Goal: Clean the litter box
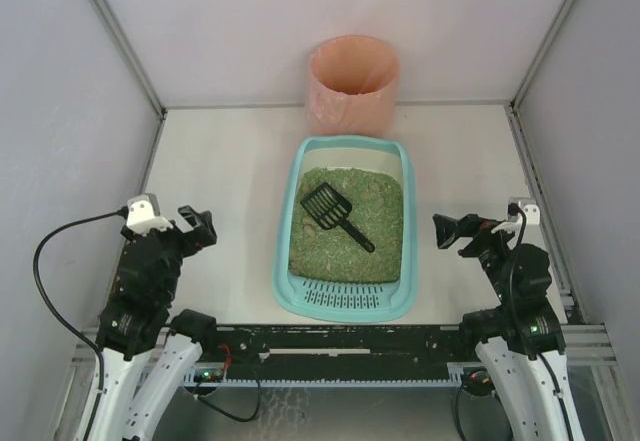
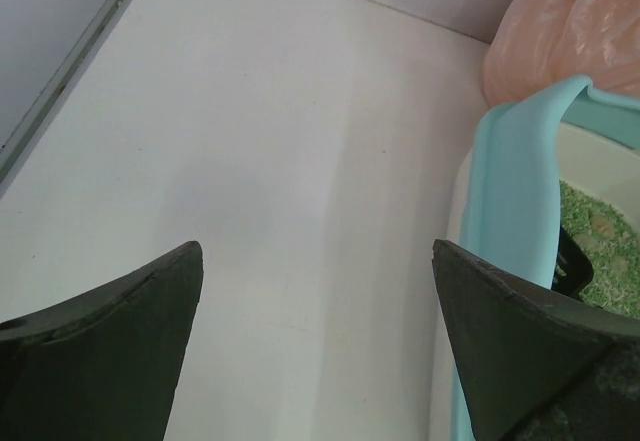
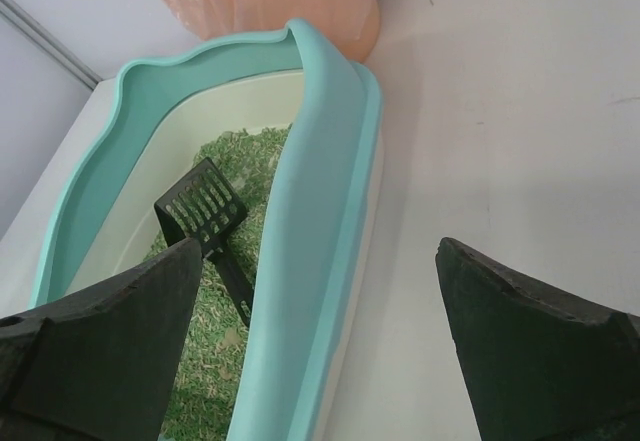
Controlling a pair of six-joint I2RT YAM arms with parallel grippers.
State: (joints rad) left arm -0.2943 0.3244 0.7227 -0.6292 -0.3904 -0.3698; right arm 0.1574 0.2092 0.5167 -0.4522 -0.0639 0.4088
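Litter box between the two arms, scoop lying inside it.

The litter box sat in the middle of the surface, its grate end nearest the arm bases and green-brown granules filling the rest. A black scoop lay on the granules inside it. Just beyond its far end stood a pink-orange bin (cropped by the frame edge in both wrist views). The left gripper hung left of the box and the right gripper right of it, each spread wide and holding nothing. From the left wrist, the box's rim hid all but a dark sliver of the scoop. The bin's contents could not be made out.
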